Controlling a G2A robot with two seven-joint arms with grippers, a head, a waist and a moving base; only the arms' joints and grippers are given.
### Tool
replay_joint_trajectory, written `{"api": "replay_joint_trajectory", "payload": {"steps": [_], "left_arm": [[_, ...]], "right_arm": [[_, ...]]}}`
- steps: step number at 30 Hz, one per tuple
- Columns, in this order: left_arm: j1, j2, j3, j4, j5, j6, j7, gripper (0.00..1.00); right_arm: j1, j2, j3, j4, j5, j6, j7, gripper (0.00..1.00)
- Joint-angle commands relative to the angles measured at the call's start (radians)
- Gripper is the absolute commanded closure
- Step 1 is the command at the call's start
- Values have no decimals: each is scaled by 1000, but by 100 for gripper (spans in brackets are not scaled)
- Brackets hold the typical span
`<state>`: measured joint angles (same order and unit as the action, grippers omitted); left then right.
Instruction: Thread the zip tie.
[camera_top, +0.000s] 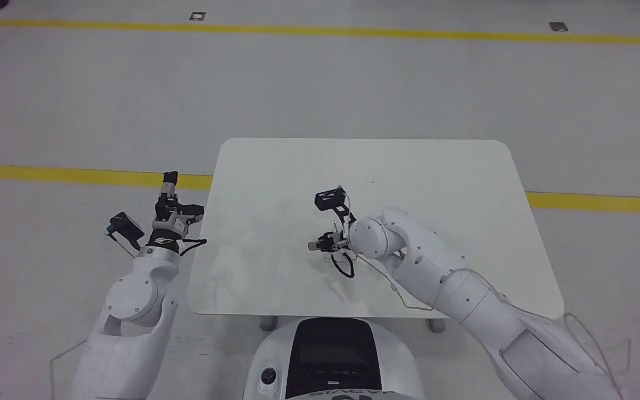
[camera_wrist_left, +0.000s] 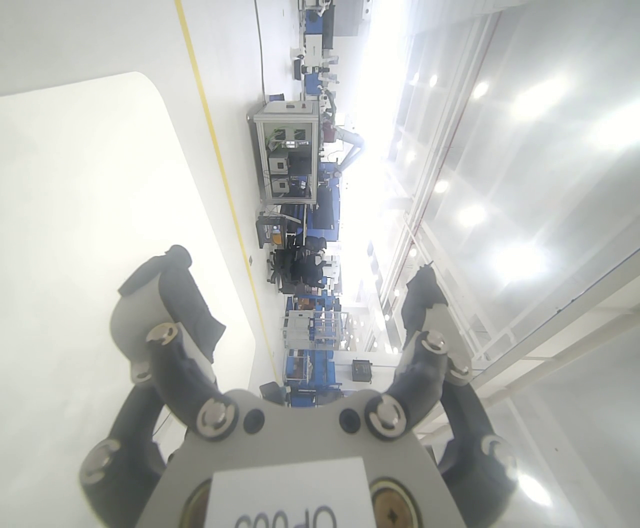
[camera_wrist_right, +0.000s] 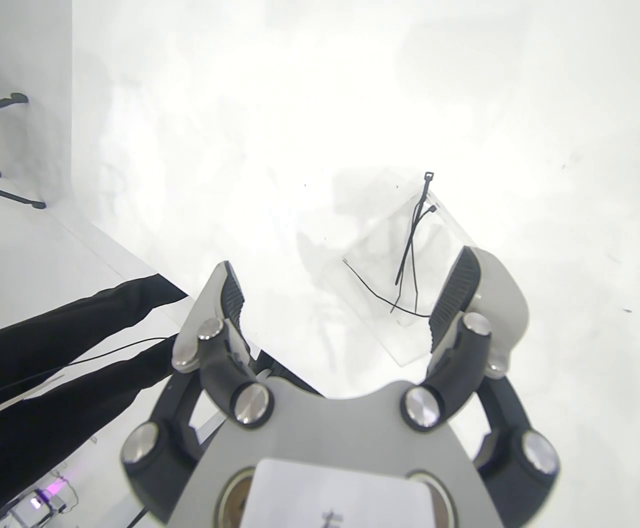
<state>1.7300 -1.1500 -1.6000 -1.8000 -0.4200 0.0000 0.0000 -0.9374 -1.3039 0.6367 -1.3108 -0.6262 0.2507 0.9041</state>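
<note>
Since none of them has been picked up yet, the zip ties (camera_wrist_right: 411, 250) lie loose in a small crossed bunch. They rest flat on a clear plastic sheet (camera_wrist_right: 375, 250), just ahead of the right gripper (camera_wrist_right: 345, 295) and nearer one of its two fingers than the other. At least three black ties show. One is thicker, with its square head at the end farthest from the gripper, and thinner ones fan across it. One thin tail curves toward a ribbed finger pad, and whether it touches cannot be told.

That gripper hangs over the ties with its jaws spread wide and nothing between them, which I read as the approach to a pick. The bunch sits off-centre of the gap, so grasping a single tie would call for a sideways shift and then a descent. Threading looks not yet begun, since as far as can be seen no tail sits in a head.

The left gripper (camera_wrist_left: 300, 305) is likewise spread wide and empty. It is held well apart from the ties, off the edge of the surface (camera_wrist_left: 75, 200), and points out into the room. It is probably parked until a second end needs holding.

Beneath everything, the surface is a plain white top with rounded corners, faintly scuffed near the sheet. Beyond it lies a pale floor (camera_top: 120, 90) crossed by yellow lines (camera_top: 300, 30). Farther off stand workstations (camera_wrist_left: 287, 150) with blue fittings under bright ceiling lights (camera_wrist_left: 472, 215).
</note>
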Motion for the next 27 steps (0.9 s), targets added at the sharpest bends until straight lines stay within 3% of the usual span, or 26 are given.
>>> {"api": "replay_joint_trajectory", "payload": {"steps": [1,5,6,7,21,27], "left_arm": [[0,0,0,0,0,0,0,0],[0,0,0,0,0,0,0,0],[0,0,0,0,0,0,0,0],[0,0,0,0,0,0,0,0],[0,0,0,0,0,0,0,0],[0,0,0,0,0,0,0,0]], "right_arm": [[-6,1,7,-4,-5,-3,-3,0],[-14,6,29,-22,-9,-11,7,0],[-15,7,34,-26,-12,-13,11,10],[-17,8,39,-30,-15,-14,13,51],[-44,12,76,-41,-50,4,18,72],[-46,4,70,-18,-62,16,10,73]]}}
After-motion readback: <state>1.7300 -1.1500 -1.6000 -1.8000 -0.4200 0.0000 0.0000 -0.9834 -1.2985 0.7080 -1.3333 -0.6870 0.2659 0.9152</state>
